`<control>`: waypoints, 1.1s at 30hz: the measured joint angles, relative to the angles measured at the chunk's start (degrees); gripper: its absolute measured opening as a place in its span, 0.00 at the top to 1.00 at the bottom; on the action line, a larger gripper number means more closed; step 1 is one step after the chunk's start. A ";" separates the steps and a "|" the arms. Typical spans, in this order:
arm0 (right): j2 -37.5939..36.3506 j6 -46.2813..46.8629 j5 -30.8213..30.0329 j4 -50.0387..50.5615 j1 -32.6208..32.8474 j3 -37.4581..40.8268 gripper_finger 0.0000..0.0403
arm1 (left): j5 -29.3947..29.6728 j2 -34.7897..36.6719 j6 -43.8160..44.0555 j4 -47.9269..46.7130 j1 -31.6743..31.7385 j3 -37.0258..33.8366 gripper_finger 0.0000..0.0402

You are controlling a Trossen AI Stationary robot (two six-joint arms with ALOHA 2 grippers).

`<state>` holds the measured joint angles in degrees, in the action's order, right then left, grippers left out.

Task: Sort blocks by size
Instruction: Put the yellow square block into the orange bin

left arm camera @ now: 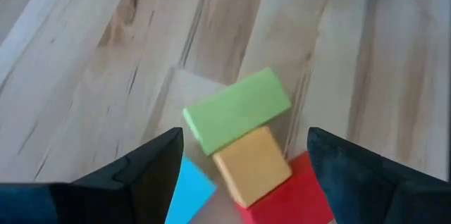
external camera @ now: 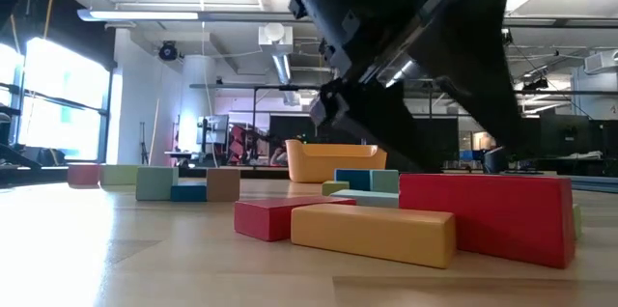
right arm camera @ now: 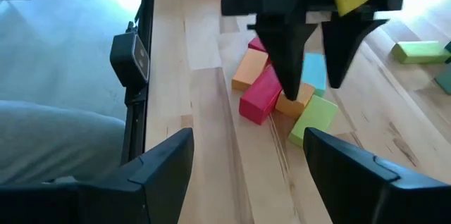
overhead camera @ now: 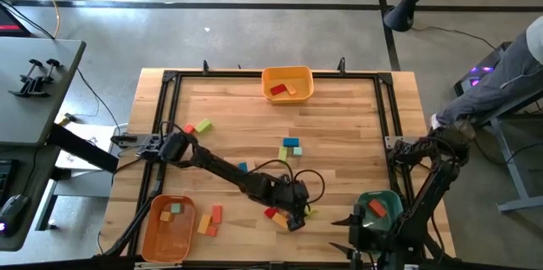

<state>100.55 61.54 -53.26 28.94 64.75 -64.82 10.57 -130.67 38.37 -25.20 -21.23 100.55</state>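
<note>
The left gripper (overhead camera: 294, 216) is hovering over a small cluster of blocks near the table's (overhead camera: 339, 134) front edge, fingers (left arm camera: 151, 171) spread wide around the orange block (left arm camera: 251, 165), with a green block (left arm camera: 237, 109), a red block (left arm camera: 289, 196) and a blue block (left arm camera: 190, 190) touching it. The right gripper (overhead camera: 352, 232) is waiting open by the teal bin (overhead camera: 380, 206). Farther back, more blocks are lying mid-table (overhead camera: 291, 146) and in the yellow bin (overhead camera: 288, 82).

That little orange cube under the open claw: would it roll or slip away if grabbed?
Probably not roll: the small orange cube has flat faces and rests on the wooden table. It looks rigid. It touches the green block and red block, so the left claw may nudge them.
</note>
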 joint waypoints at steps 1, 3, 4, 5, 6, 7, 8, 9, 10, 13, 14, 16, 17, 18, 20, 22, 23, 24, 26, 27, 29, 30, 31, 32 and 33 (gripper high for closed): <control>0.00 0.13 -0.27 0.01 0.08 0.00 0.34 | 0.52 0.00 0.40 -0.65 -0.08 0.00 0.27; 0.00 0.12 -0.62 -0.05 0.31 0.00 0.34 | 1.06 -0.56 0.62 -0.68 -0.10 0.03 0.27; 0.00 0.13 -0.74 -0.09 0.28 0.00 0.34 | 1.03 -0.76 0.64 -0.89 -0.04 0.04 0.27; 0.00 0.14 -0.84 -0.10 0.29 0.00 0.34 | 0.64 -0.86 1.00 -1.17 -0.04 -0.08 0.27; 0.00 0.15 -0.86 -0.13 0.28 0.00 0.34 | 0.18 -1.24 1.55 -0.83 -0.07 -0.09 0.27; 0.00 0.15 -0.88 -0.16 0.29 0.00 0.34 | 0.02 -1.52 2.28 -0.36 -0.11 -0.01 0.27; 0.00 0.15 -0.95 -0.21 0.30 0.00 0.34 | -0.32 -1.67 2.80 -0.21 -0.11 0.00 0.27; 0.00 0.15 -1.03 -0.22 0.28 0.00 0.34 | -0.46 -1.74 2.97 -0.46 -0.20 0.00 0.27; 0.00 0.15 -1.05 -0.23 0.28 0.00 0.34 | -0.66 -1.76 3.01 -0.61 -0.27 -0.01 0.27; 0.02 0.15 -1.05 -0.23 0.28 0.00 0.34 | 0.18 -1.81 3.07 -0.68 -0.33 -0.02 0.27; 0.02 0.17 -1.06 -0.25 0.28 0.00 0.34 | 0.33 -1.80 3.08 -0.76 -0.35 -0.02 0.28; 0.02 0.16 -1.05 -0.25 0.28 0.00 0.34 | 0.24 -1.80 3.08 -0.98 -0.33 -0.02 0.28; 0.02 0.16 -1.05 -0.30 0.28 0.00 0.34 | 0.18 -1.79 3.08 -1.31 -0.31 -0.02 0.29; 0.02 0.17 -1.05 -0.31 0.28 0.00 0.34 | 0.14 -1.78 3.06 -1.97 -0.32 -0.02 0.30; 0.02 0.17 -1.05 -0.31 0.28 0.00 0.34 | 0.10 -1.77 3.05 -3.51 -0.31 -0.02 0.31; 0.02 0.16 -1.07 -0.31 0.28 0.00 0.34 | 0.09 -1.77 2.96 -4.47 -0.26 -0.02 0.34; 0.02 0.17 -1.05 -0.30 0.28 0.00 0.34 | 0.08 -1.77 2.72 -4.61 -0.26 -0.02 0.36; 0.02 0.16 -1.05 -0.30 0.28 0.00 0.34 | 0.07 -1.77 2.34 -4.63 -0.26 -0.02 0.38; 0.02 0.17 -1.07 -0.29 0.28 0.00 0.34 | 0.07 -1.77 1.49 -4.61 -0.26 -0.02 0.42; 0.02 0.16 -1.06 -0.29 0.28 0.00 0.34 | 0.07 -1.77 1.20 -4.59 -0.26 -0.02 0.45; 0.02 0.17 -1.07 -0.31 0.28 0.00 0.34 | 0.09 -1.77 0.27 -4.61 -0.26 -0.02 0.51; 0.02 0.17 -1.07 -0.29 0.28 0.00 0.34 | 0.18 -1.77 -0.38 -4.58 -0.26 -0.02 0.54; 0.02 0.17 -1.07 -0.29 0.28 0.00 0.34 | 0.33 -1.77 -1.14 -4.55 -0.26 -0.02 0.58; 0.02 0.17 -1.07 -0.29 0.28 0.00 0.34 | 0.38 -1.77 -1.95 -4.50 -0.26 -0.02 0.61; 0.02 0.17 -1.07 -0.29 0.28 0.00 0.34 | 0.49 -1.75 -2.83 -4.39 -0.26 -0.02 0.64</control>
<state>100.57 61.71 -54.33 28.64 65.04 -64.82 11.05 -132.42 35.54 -29.59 -21.50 100.53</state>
